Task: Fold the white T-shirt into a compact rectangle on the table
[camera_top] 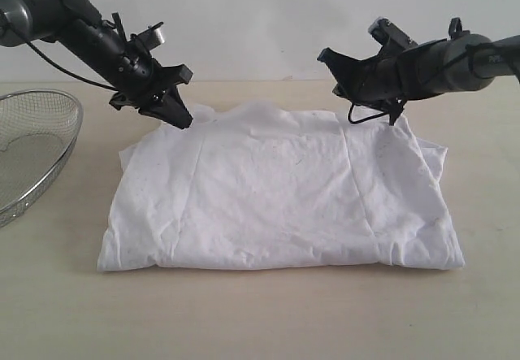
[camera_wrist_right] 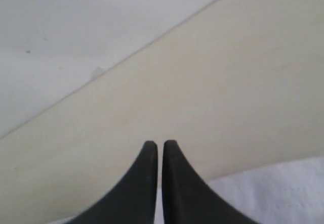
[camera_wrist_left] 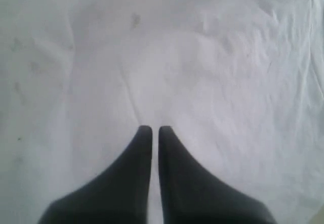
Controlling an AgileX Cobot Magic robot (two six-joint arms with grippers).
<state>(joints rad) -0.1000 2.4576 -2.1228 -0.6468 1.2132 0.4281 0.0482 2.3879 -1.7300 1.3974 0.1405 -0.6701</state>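
The white T-shirt (camera_top: 280,189) lies on the table (camera_top: 260,319) folded into a rough rectangle, sleeves tucked in and plain side up; its red lettering is hidden. My left gripper (camera_top: 184,120) hovers at the shirt's far left corner, shut, with nothing between its fingers. In the left wrist view the left gripper (camera_wrist_left: 152,129) points down at wrinkled white T-shirt cloth (camera_wrist_left: 212,67). My right gripper (camera_top: 327,54) is lifted above the shirt's far right part, shut and empty. In the right wrist view the right gripper (camera_wrist_right: 157,144) faces bare table (camera_wrist_right: 212,82), with a strip of T-shirt (camera_wrist_right: 283,188) below.
A round wire-mesh basket (camera_top: 32,145) stands at the left edge of the table. A pale wall (camera_top: 260,19) runs behind the table's far edge, also seen as the wall (camera_wrist_right: 76,27) in the right wrist view.
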